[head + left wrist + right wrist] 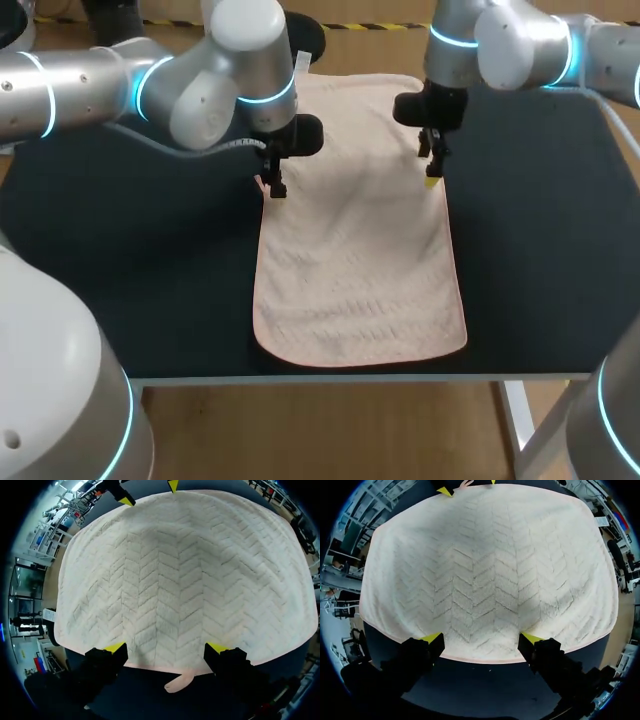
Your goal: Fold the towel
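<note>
Towel (360,270) lies spread flat on the black table (130,270), long side running away from us, w/ a small loop tab (179,682) at its left hem. No fold shows, so we judge the task barely begun. Our left gripper (274,188) is at the left edge and our right gripper (432,172) at the opposite edge. Both stand wide, tips at the hem, nothing pinched. Left to do, imo: pinch both edges, lift, fold over.
</note>
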Robot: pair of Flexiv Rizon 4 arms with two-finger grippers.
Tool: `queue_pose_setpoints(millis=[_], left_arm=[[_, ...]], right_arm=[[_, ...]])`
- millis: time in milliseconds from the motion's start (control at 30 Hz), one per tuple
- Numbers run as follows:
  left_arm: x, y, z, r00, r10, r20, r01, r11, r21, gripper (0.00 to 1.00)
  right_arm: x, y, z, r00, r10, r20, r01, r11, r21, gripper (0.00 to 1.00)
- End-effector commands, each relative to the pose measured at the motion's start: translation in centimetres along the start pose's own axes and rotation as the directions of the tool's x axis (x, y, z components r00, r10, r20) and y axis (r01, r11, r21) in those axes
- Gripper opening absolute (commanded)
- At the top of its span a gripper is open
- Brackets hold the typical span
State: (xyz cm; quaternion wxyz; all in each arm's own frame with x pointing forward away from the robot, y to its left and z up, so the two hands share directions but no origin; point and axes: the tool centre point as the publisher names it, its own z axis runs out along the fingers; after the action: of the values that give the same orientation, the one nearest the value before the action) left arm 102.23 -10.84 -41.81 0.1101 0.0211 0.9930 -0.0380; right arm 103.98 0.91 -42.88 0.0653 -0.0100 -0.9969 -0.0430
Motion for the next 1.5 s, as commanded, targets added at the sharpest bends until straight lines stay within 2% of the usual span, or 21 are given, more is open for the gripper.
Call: queue_pose_setpoints(millis=[33, 400, 667, 933, 967, 1000, 1033, 1067, 1100, 1133, 1200, 1500], left_arm=[[0.5, 0.1, 0.3, 1.0, 0.016, 0.012, -0.016, 1.0, 0.007, 1.0], [1.3, -0.3, 1.2, 0.999, 0.047, 0.022, -0.047, 0.999, 0.021, 1.0], [1.0, -0.5, 2.5, 0.998, 0.007, -0.056, -0.01, 0.998, -0.055, 1.0], [1.2, -0.7, 2.7, 0.998, 0.014, -0.064, -0.017, 0.999, -0.051, 1.0], [1.2, -0.7, 2.7, 0.998, 0.015, -0.063, -0.019, 0.999, -0.051, 0.89], [1.3, -0.7, 2.7, 0.998, 0.016, -0.064, -0.019, 0.998, -0.052, 0.7], [1.4, -0.6, 2.7, 0.998, 0.016, -0.064, -0.019, 0.998, -0.053, 0.47], [1.4, -0.6, 2.7, 0.998, 0.015, -0.065, -0.019, 0.998, -0.054, 0.4], [1.5, -0.5, 2.7, 0.998, 0.015, -0.065, -0.018, 0.998, -0.054, 0.31], [1.5, -0.4, 2.8, 0.998, 0.013, -0.065, -0.017, 0.998, -0.055, 0.21], [1.6, -0.3, 2.7, 0.998, 0.01, -0.066, -0.014, 0.998, -0.056, 0.0], [1.6, -0.1, 2.3, 0.998, -0.007, -0.057, 0.004, 0.999, -0.054, 0.0]], right_arm=[[-0.7, 0.0, 0.2, 1.0, 0.003, -0.014, -0.003, 1.0, 0.004, 1.0], [-0.6, -0.4, 0.5, 1.0, 0.018, -0.016, -0.018, 1.0, 0.003, 1.0], [-0.5, -0.5, 0.4, 1.0, 0.018, -0.015, -0.018, 1.0, 0.002, 1.0], [-0.2, -0.6, 0.8, 1.0, 0.012, -0.026, -0.011, 1.0, 0.008, 1.0], [-0.2, -0.6, 0.9, 0.999, 0.01, -0.03, -0.01, 1.0, 0.014, 1.0], [-0.1, -0.7, 1.0, 0.999, 0.009, -0.035, -0.008, 1.0, 0.022, 0.85], [-0.1, -0.7, 1.0, 0.999, 0.008, -0.039, -0.007, 1.0, 0.028, 0.44], [-0.1, -0.6, 1.1, 0.999, 0.008, -0.038, -0.007, 1.0, 0.028, 0.2], [0.0, -0.6, 1.1, 0.999, 0.008, -0.037, -0.007, 1.0, 0.028, 0.07], [0.0, -0.7, 1.1, 0.999, 0.008, -0.037, -0.007, 1.0, 0.029, 0.0], [0.2, -0.6, 1.0, 0.999, 0.007, -0.036, -0.006, 1.0, 0.029, 0.0], [0.7, -0.6, 0.8, 1.0, 0.012, -0.025, -0.012, 1.0, 0.027, 0.0]])
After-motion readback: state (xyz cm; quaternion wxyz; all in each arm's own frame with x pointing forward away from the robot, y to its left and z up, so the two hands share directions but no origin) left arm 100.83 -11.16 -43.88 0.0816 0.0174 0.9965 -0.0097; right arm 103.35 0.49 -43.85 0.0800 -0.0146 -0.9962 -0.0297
